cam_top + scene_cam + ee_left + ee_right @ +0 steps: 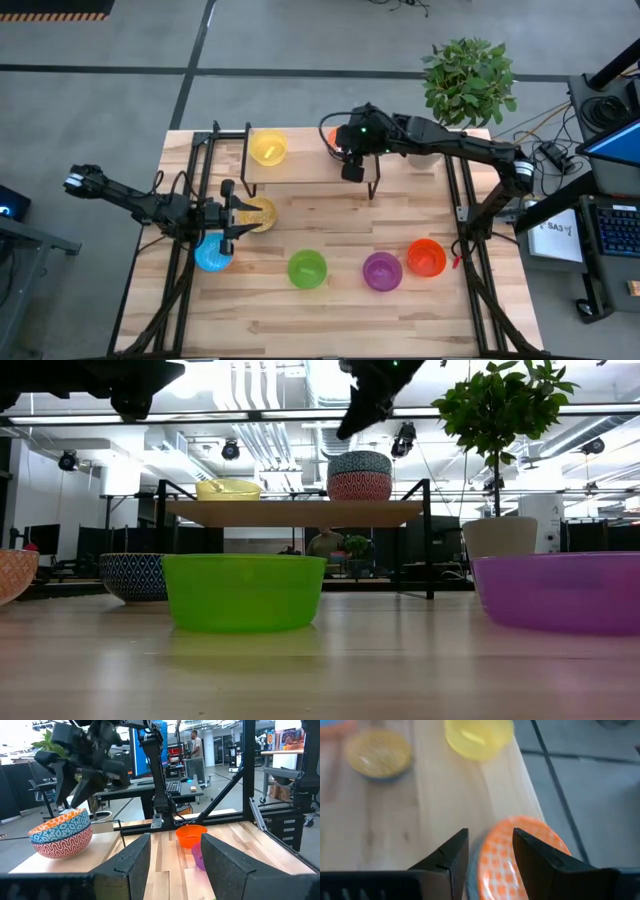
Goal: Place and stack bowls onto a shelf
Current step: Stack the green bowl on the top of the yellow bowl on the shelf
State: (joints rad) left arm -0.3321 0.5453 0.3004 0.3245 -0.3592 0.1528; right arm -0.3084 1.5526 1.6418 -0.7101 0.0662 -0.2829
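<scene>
On the shelf (300, 168) a blue-and-white patterned bowl, orange inside (520, 862), sits nested in an orange patterned bowl (62, 845). The stack (360, 475) rests on the top board near its right end. A yellow bowl (268, 147) stands at the board's left end. My right gripper (352, 172) is partly open and closing at the stack's rim. At the table's left, my left gripper (232, 215) points level and is open, with nothing between its fingers (130, 865). It is above the gold-speckled bowl (258, 213) and the light blue bowl (213, 255).
Green (307, 269), purple (382, 271) and orange-red (426, 257) bowls stand in a row on the tabletop's near half. A potted plant (468, 80) stands at the far right corner. Black frame rails (470, 230) run along both table sides. The shelf board is bare between the yellow bowl and the stack.
</scene>
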